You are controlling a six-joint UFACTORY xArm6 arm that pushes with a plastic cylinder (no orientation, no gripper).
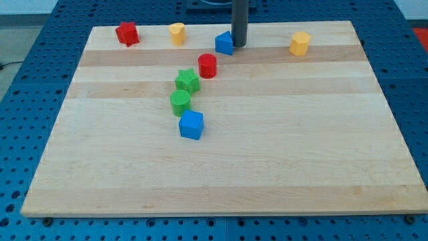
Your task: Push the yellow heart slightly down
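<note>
One small yellow heart (pixel 176 33), upright, near board's (pixel 267 167) top edge.

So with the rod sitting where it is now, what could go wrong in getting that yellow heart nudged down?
1. My tip is right beside the blue block, on its right, so a straight sweep left toward the yellow heart would likely shove that block along.
2. The heart sits close to the board's top edge, leaving little room to get my tip above it.
3. The other yellow block, at the view's right, could be mistaken for the target.
</note>
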